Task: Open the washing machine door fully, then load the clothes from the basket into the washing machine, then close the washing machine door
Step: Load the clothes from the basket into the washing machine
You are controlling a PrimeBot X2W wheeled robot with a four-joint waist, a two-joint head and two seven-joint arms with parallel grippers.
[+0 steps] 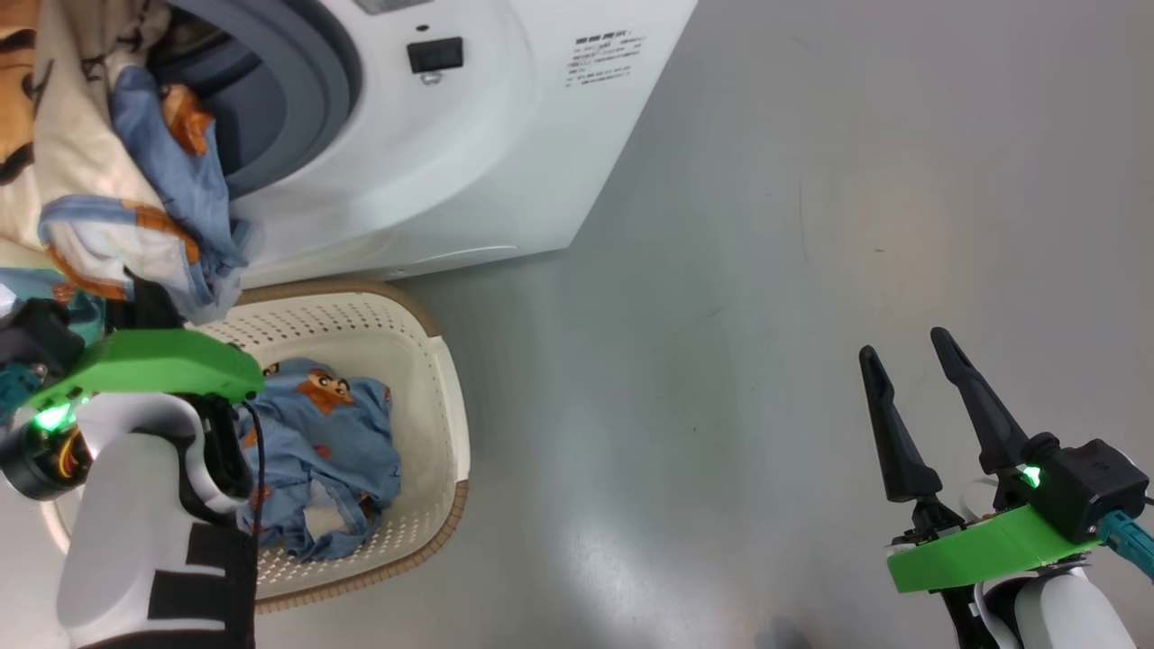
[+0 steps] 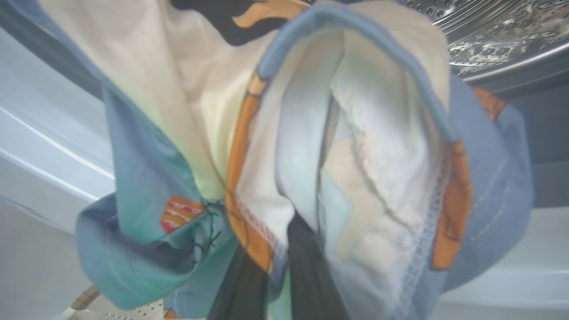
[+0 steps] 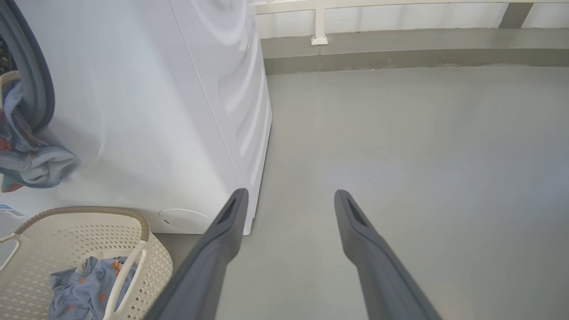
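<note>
Left claw [image 2: 275,266] tips hidden in clothes [image 2: 378,133].

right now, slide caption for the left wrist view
Left gripper shut on cream-and-blue cartoon-print clothes near perforated steel drum

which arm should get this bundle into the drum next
Left. The left gripper is shut on the clothes at the drum mouth; the right gripper hangs open over the floor, away from it.

Label [image 1: 606,56] on washing machine [image 1: 469,162]: seemingly illegible.
</note>
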